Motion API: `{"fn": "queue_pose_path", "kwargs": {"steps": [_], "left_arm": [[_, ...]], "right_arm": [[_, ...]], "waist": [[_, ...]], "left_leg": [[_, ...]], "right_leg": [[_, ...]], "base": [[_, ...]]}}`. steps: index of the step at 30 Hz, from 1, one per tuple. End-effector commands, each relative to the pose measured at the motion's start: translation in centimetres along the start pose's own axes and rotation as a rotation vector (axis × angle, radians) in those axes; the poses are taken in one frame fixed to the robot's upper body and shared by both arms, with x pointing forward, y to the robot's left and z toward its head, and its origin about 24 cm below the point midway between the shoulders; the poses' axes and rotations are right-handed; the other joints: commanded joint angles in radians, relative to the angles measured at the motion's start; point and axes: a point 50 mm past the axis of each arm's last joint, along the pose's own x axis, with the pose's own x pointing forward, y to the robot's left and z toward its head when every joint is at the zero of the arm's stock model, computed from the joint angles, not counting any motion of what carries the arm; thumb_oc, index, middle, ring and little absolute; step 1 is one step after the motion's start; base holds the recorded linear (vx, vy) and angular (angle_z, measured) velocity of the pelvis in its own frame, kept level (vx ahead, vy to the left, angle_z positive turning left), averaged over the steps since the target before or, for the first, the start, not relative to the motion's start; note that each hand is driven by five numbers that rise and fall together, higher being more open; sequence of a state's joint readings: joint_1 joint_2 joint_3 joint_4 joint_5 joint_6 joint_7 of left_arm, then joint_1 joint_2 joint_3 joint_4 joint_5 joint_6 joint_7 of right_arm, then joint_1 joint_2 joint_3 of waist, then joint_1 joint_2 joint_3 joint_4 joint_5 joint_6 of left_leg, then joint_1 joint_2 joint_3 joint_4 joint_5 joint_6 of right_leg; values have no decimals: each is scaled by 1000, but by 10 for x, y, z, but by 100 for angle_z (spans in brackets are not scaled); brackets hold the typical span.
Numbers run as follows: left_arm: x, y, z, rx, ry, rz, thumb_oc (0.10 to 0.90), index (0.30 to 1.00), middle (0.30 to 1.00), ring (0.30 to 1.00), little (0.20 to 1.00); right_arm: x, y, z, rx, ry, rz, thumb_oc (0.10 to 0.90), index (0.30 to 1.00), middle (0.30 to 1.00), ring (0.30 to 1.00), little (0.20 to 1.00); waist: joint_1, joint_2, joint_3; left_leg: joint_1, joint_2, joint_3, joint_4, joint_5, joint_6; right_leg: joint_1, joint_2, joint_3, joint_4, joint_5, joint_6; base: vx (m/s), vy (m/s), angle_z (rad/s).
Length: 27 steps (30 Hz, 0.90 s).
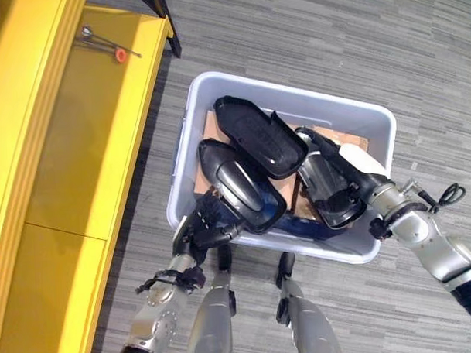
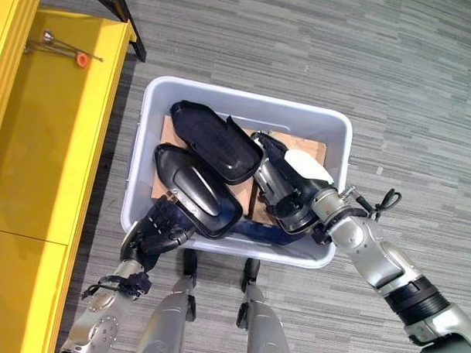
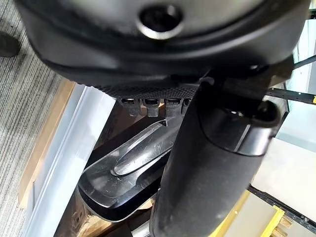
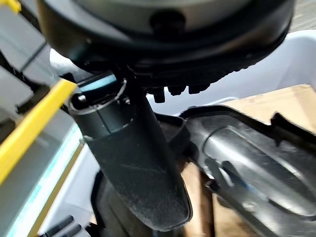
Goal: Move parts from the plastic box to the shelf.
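A pale plastic box (image 1: pixel 377 117) stands on the floor and holds several glossy black housing parts on cardboard (image 1: pixel 211 128). One long part (image 1: pixel 259 135) lies across the top. My left hand (image 1: pixel 201 229) is at the box's near left corner, fingers spread at the near end of a second black part (image 1: pixel 240 184), which also shows past the thumb (image 3: pixel 207 163) in the left wrist view (image 3: pixel 128 168). My right hand (image 1: pixel 339 163) reaches into the box's right side and moves open over a hollow black part (image 1: pixel 329 196), seen in the right wrist view (image 4: pixel 252 158). The yellow shelf (image 1: pixel 103 142) runs along the left.
A metal tool with an orange tip (image 1: pixel 107 45) lies at the far end of the shelf's surface. A black leg (image 1: pixel 166 20) stands on the grey striped floor (image 1: pixel 331 41) beyond the box. Open floor lies to the right and far side.
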State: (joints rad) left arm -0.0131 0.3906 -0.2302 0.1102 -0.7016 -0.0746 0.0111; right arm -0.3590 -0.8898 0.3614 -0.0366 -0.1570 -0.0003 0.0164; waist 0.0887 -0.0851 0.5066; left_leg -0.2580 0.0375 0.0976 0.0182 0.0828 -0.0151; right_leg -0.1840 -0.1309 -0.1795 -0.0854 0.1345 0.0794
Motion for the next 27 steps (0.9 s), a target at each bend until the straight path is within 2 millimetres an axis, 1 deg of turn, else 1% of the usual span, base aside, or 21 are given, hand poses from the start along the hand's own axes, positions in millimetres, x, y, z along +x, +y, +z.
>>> {"fn": "queue_pose_path", "kwargs": {"steps": [1,3,4,6,9,12,14,15,17,19,21,25,27], "left_arm": [[-10,0,8,14,-66,-39,900,1000,1000,1000,1000],[-10,0,10,18,-70,-49,900,1000,1000,1000,1000],[-11,0,10,24,-71,-54,900,1000,1000,1000,1000],[-11,-1,12,34,-75,-63,900,1000,1000,1000,1000],[-11,-1,14,42,-81,-73,900,1000,1000,1000,1000],[-10,-1,16,47,-86,-74,900,1000,1000,1000,1000],[-10,-1,16,46,-86,-74,900,1000,1000,1000,1000],[-9,-2,16,49,-86,-76,900,1000,1000,1000,1000],[-9,-2,15,50,-85,-76,900,1000,1000,1000,1000],[-9,-3,17,54,-89,-79,900,1000,1000,1000,1000],[-8,-3,17,51,-91,-76,900,1000,1000,1000,1000],[-6,-4,18,48,-97,-68,900,1000,1000,1000,1000],[-6,-4,17,46,-95,-68,900,1000,1000,1000,1000]], "right_arm": [[-5,-21,37,-122,-209,-61,900,1000,1000,1000,1000],[-9,-22,37,-165,-210,-38,900,1000,1000,1000,1000],[-16,-23,37,-203,-217,-22,900,1000,1000,1000,1000],[-21,-25,37,-265,-220,6,900,1000,1000,1000,1000],[-26,-27,34,-359,-206,39,900,1000,1000,1000,1000],[-24,-27,28,-469,-182,52,900,1000,1000,1000,1000],[-23,-27,28,-486,-181,55,900,1000,1000,1000,1000],[-23,-27,24,-553,-169,63,900,1000,1000,1000,1000],[-23,-26,23,-578,-166,68,900,1000,1000,1000,1000],[-21,-26,16,-624,-140,77,900,1000,1000,1000,1000],[-19,-27,14,-654,-129,75,900,1000,1000,1000,1000],[-17,-25,11,-679,-117,72,900,1000,1000,1000,1000],[-15,-21,5,-691,-95,80,900,1000,1000,1000,1000]], "waist": [[-7,-32,-77],[-11,-34,-72],[-15,-36,-69],[-20,-38,-64],[-26,-38,-55],[-29,-34,-48],[-29,-34,-47],[-29,-28,-44],[-29,-27,-43],[-28,-23,-39],[-29,-21,-34],[-30,-17,-31],[-28,-12,-28]], "left_leg": [[-15,85,-25,70,-7,-44],[-15,87,-27,64,-3,-46],[-15,86,-28,60,-1,-47],[-17,88,-30,62,-1,-47],[-20,90,-29,67,-3,-47],[-28,91,-28,67,0,-48],[-29,92,-28,67,1,-48],[-33,91,-28,66,2,-48],[-34,90,-29,65,3,-48],[-37,89,-30,65,4,-48],[-43,89,-29,66,6,-48],[-54,88,-30,69,6,-49],[-60,87,-32,68,8,-49]], "right_leg": [[-22,-72,11,127,-30,18],[-23,-72,11,126,-30,19],[-26,-70,11,129,-31,19],[-30,-70,11,135,-34,19],[-37,-69,14,143,-36,19],[-52,-67,17,152,-37,20],[-54,-67,18,153,-37,20],[-59,-67,17,154,-38,20],[-61,-67,18,155,-39,20],[-65,-68,17,159,-39,21],[-73,-68,17,164,-40,20],[-87,-67,21,172,-42,20],[-91,-67,19,176,-44,19]], "base": [[-51,-32,-1],[-19,-8,0],[0,0,0],[-15,-7,1],[0,0,0],[-19,-12,-5],[-5,-3,-2],[0,0,0],[0,0,0],[0,0,0],[0,0,0],[0,0,0],[0,0,0]]}}
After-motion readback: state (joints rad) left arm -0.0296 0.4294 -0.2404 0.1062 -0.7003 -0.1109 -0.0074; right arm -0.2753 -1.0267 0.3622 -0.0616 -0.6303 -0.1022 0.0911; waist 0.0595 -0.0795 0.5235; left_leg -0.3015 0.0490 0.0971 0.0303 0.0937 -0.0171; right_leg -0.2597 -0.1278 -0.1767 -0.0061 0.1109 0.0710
